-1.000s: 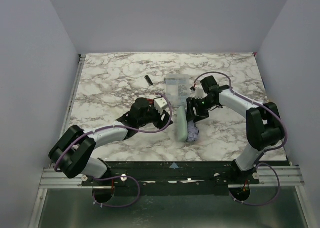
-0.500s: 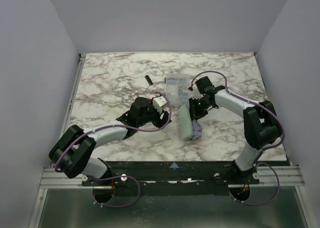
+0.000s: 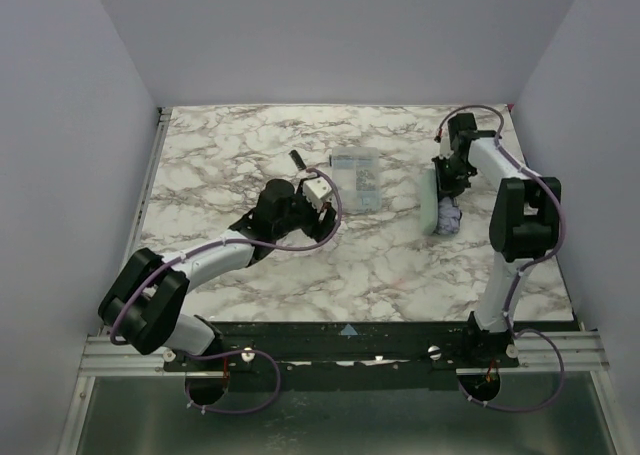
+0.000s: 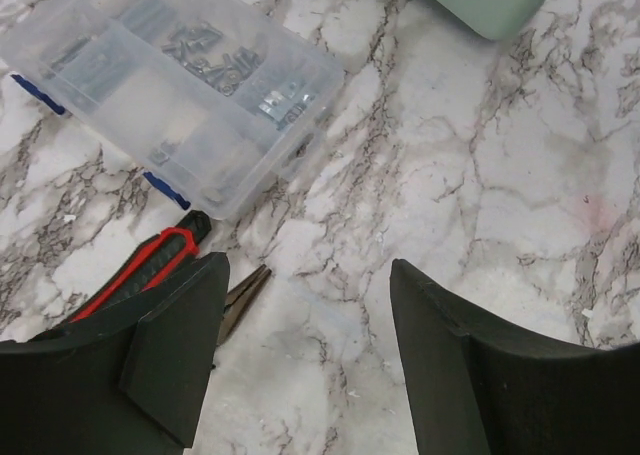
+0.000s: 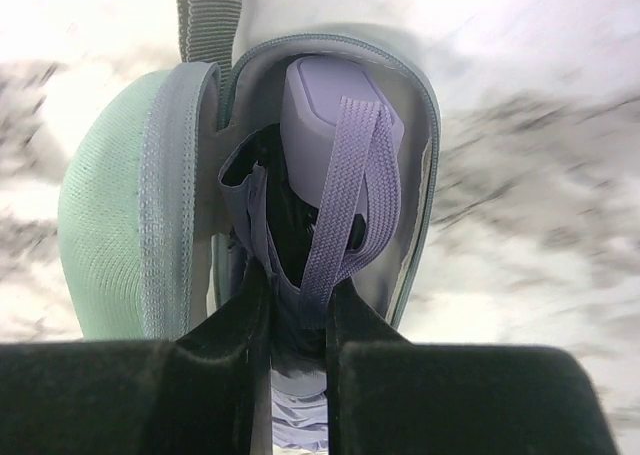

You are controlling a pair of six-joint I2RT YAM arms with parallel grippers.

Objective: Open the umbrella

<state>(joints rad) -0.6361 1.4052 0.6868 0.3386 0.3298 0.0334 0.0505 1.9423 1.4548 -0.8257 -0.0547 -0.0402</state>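
Observation:
The umbrella (image 3: pixel 432 201) lies folded in its mint-green case on the right side of the table, with lavender fabric (image 3: pixel 448 218) spilling from the near end. In the right wrist view the case (image 5: pixel 115 225) gapes open around the lavender handle (image 5: pixel 330 95) and its strap (image 5: pixel 345 175). My right gripper (image 5: pixel 300 315) is shut on the strap and the canopy fabric at the case mouth; from above it (image 3: pixel 449 180) sits over the umbrella. My left gripper (image 4: pixel 305 345) stands open over bare marble, nothing between its fingers; from above it (image 3: pixel 318 207) is left of centre.
A clear plastic parts box (image 4: pixel 170 85) (image 3: pixel 357 175) lies just beyond my left gripper. A red-and-black tool and pliers (image 4: pixel 150 265) lie beside its left finger. A small black object (image 3: pixel 297 159) rests left of the box. The right wall stands close to the right arm.
The right gripper has shut on the umbrella and carried it from the middle of the table to the far right. The left arm has moved slightly forward and left.

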